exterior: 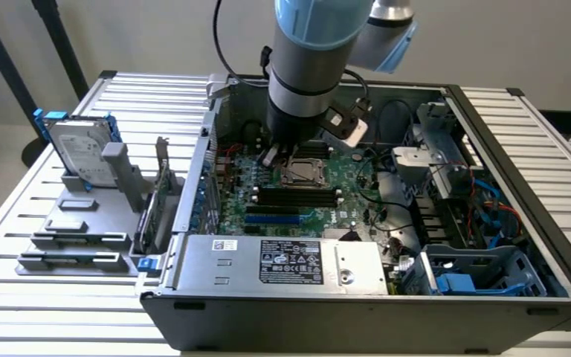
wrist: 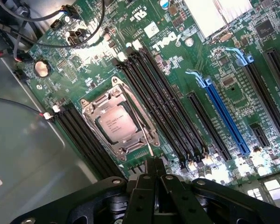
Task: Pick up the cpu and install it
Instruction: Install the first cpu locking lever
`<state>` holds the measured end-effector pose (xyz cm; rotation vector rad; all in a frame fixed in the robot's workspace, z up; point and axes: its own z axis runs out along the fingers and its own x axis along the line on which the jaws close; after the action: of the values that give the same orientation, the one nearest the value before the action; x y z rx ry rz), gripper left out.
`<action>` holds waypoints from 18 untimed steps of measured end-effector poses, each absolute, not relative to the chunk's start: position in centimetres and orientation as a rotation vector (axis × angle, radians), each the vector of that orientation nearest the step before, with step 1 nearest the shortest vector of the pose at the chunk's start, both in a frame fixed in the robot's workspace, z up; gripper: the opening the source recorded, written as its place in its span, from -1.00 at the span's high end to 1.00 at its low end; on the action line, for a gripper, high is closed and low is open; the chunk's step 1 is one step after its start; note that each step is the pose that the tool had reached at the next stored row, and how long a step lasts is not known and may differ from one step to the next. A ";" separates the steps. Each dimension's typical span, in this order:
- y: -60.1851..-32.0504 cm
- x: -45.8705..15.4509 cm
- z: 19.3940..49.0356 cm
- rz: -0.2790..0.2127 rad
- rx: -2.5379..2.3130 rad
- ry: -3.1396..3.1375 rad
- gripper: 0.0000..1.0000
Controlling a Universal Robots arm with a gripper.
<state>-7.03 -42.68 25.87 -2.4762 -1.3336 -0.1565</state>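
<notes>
The cpu (wrist: 116,125), a small square chip with a dull silver top, lies flat inside the silver socket frame (wrist: 92,108) on the green motherboard. In the exterior view the cpu (exterior: 306,173) sits in the middle of the board inside the open computer case. My gripper (wrist: 155,163) is shut, its black fingers pressed together with nothing between them. Its tips hang just beside the socket, close to the end of a thin metal lever (wrist: 141,135) that runs along the frame's side. In the exterior view the gripper (exterior: 282,156) points down just off the socket's corner.
Black memory slots (wrist: 154,93) flank the socket on both sides, with a blue expansion slot (wrist: 226,116) farther off. Cables (exterior: 385,160) and drive cages (exterior: 454,178) fill the case's right in the exterior view. A hard drive with blue rails (exterior: 79,149) stands in a grey rack outside the case.
</notes>
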 end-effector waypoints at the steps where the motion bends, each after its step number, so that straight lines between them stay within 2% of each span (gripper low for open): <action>1: -42.7 -7.0 25.8 -0.156 -2.476 -1.333 0.79; 18: -42.6 -6.8 24.1 -0.158 -2.482 -1.325 0.79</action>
<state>-6.81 -42.58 24.14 -2.4815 -1.3247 -0.1579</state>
